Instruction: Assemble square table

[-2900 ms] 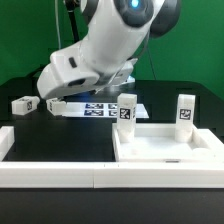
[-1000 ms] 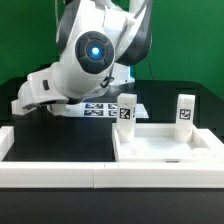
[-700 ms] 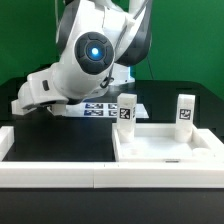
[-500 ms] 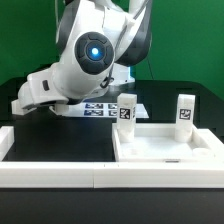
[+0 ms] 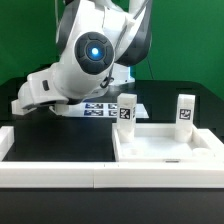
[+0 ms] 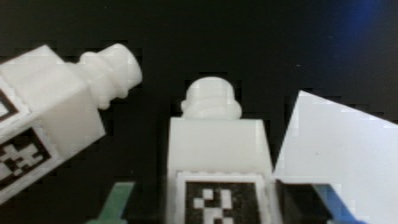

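A white leg block point(image 6: 221, 150), tipped with a ribbed peg and tagged black-and-white, is framed by the gripper point(image 6: 205, 208); it is pinched.

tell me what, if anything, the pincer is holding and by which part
A leg block is held between the fingers of the pincer at its tagged end, threaded tip pointing away.

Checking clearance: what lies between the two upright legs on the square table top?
Nothing: the exterior view shows bare table top between one leg and the other leg.
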Action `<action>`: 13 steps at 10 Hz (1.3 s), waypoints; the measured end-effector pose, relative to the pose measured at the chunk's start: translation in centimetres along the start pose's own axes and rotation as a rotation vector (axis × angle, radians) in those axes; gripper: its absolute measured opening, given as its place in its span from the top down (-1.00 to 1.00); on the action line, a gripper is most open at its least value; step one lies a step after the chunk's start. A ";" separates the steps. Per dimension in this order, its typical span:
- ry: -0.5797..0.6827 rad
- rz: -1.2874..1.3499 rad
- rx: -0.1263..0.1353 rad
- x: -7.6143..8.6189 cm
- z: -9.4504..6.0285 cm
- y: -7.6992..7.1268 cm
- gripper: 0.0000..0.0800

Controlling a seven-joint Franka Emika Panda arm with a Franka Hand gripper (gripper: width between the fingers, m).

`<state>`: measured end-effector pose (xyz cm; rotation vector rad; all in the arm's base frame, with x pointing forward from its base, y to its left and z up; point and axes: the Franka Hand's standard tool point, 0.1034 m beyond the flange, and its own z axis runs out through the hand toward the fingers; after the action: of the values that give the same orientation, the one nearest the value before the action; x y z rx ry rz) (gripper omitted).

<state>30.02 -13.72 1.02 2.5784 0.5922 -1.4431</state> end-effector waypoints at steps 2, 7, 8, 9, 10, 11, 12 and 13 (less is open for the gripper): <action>0.001 -0.002 -0.001 -0.1 -0.3 0.0 0.29; 0.039 -0.020 0.004 -3.5 -6.8 -0.8 0.29; 0.094 -0.024 -0.004 -3.1 -7.1 -0.6 0.29; 0.186 -0.028 -0.009 -3.0 -7.4 -0.5 0.29; 0.225 -0.028 -0.017 -3.2 -8.2 -0.6 0.29; 0.293 -0.033 -0.047 -3.5 -11.5 -1.3 0.29; 0.379 -0.015 -0.057 -4.0 -16.6 -2.5 0.29; 0.449 -0.013 -0.084 -4.5 -20.2 -2.7 0.29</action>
<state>42.83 -6.51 15.79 2.8423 0.7015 -0.8149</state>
